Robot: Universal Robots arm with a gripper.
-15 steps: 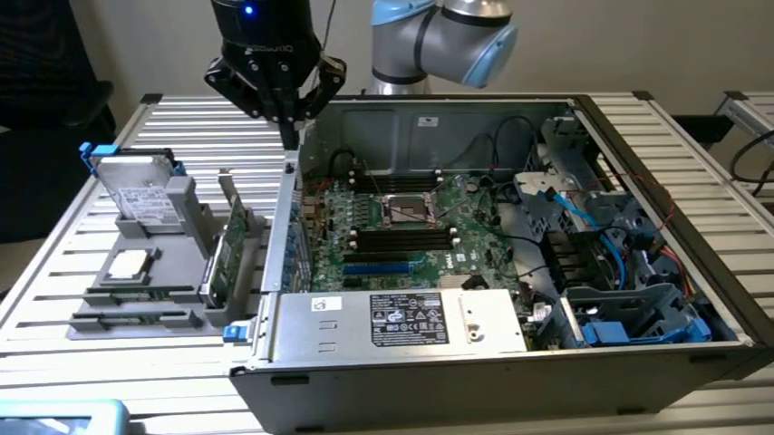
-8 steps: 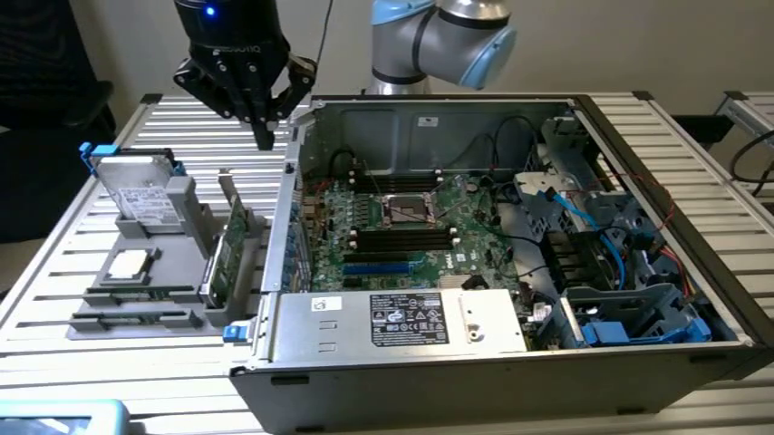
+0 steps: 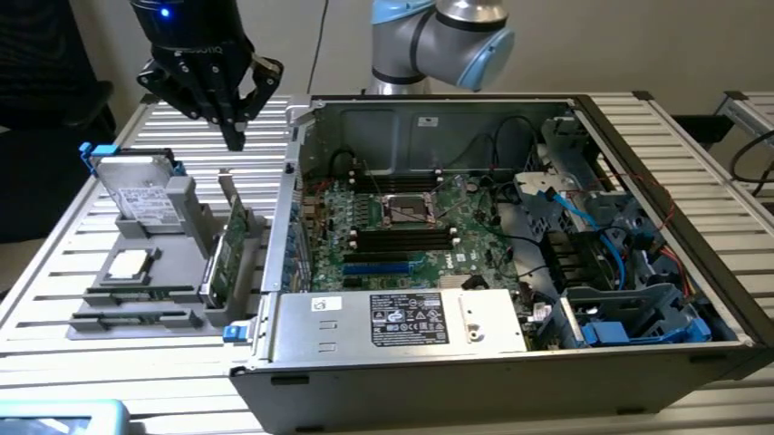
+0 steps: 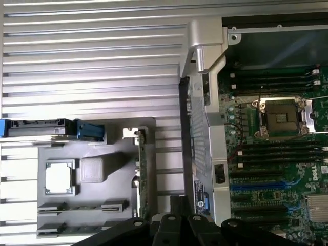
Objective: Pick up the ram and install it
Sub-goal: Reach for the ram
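1. Gripper: hangs high over the edge of the grey holder that faces the computer case. Fingers are pressed together to a point, with nothing between them.
2. Ram: taken to be the long narrow strip sitting edge-up in a slot of the holder, on the exterior view's left. A second strip like it lies just beside, nearer the camera. The strips are green; any label is too small to make out. Both are well apart from the gripper and not touched.
3. Also on the holder:
   - a hard drive at the far end;
   - a square processor chip in the middle;
   - a tall green card standing upright on the side nearest the case. This is the thing closest beneath the gripper.
4. The case lies open on the slatted table, with the motherboard exposed.
   - Long black memory slots run on either side of the processor socket.
   - The slots look empty.
5. Progress, as a judgement: the task stands at its very start.
   - The pick is not made, since the strips sit in their slots and the gripper is empty.
   - The install is not begun, since nothing is carried toward the motherboard.
   - Both steps remain.
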